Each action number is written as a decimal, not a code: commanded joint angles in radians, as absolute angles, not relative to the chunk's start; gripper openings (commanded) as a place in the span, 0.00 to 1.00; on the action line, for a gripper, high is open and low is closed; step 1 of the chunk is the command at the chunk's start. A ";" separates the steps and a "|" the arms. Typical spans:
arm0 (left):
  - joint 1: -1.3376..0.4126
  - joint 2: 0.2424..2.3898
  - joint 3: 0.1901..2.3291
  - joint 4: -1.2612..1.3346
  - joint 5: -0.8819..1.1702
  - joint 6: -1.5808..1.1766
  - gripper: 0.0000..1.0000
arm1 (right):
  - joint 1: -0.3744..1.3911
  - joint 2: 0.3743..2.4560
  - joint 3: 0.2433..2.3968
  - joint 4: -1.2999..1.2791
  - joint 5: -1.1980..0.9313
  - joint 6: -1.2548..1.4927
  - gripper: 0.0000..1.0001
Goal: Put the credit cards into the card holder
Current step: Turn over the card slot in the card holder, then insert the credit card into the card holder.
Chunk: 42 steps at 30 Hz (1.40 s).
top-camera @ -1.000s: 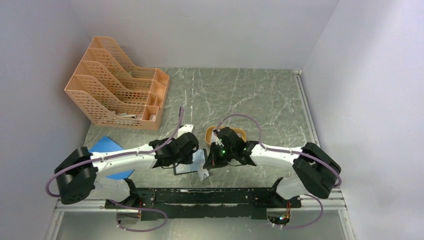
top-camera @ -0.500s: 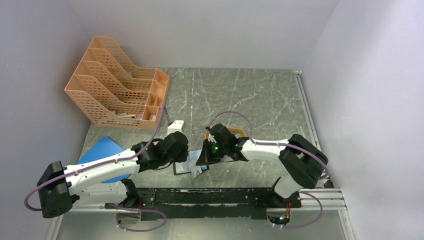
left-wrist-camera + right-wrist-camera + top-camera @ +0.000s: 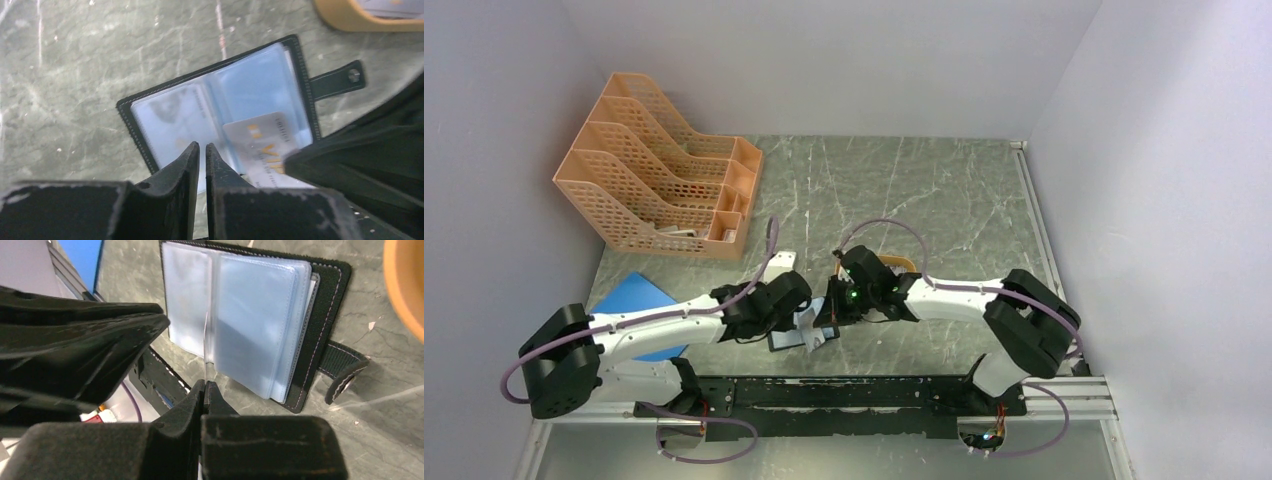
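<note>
Pinching a credit card [image 3: 264,150], right pincer [image 3: 205,385]: edge-on in own view, printed face from left wrist; left pincer [image 3: 202,150] nearly closed.

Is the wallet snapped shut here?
No, the wallet lies open, clear pockets showing, its snap tab sticking out loose to one side.

Grey-green marbled tabletop [image 3: 924,190] with pale veins, evenly lit, no hard shadows. Plain pale lavender-white walls [image 3: 824,60] closed it in at 9, 12 and 3 o'clock. Peach perforated file rack [image 3: 659,185] stood at 10 o'clock – four slanted slots. Blue sheet [image 3: 629,298] lay flat at 8 o'clock. Black mounting rail [image 3: 844,392] ran along 6 o'clock – metal frame beneath.
</note>
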<state>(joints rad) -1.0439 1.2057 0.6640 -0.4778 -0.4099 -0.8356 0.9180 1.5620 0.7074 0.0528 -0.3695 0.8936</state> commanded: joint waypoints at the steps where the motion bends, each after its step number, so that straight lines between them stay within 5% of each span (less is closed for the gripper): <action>1: -1.037 1.189 0.625 -0.519 -0.482 -0.898 0.14 | 0.911 1.513 0.698 0.057 -0.301 0.889 0.00; 10: -0.961 1.031 0.508 -0.535 -0.428 -0.972 0.14 | 0.905 1.567 0.730 0.125 -0.296 0.838 0.00; 42: -0.874 1.043 0.394 -0.437 -0.279 -0.974 0.13 | 0.896 1.668 0.690 0.262 -0.317 0.880 0.00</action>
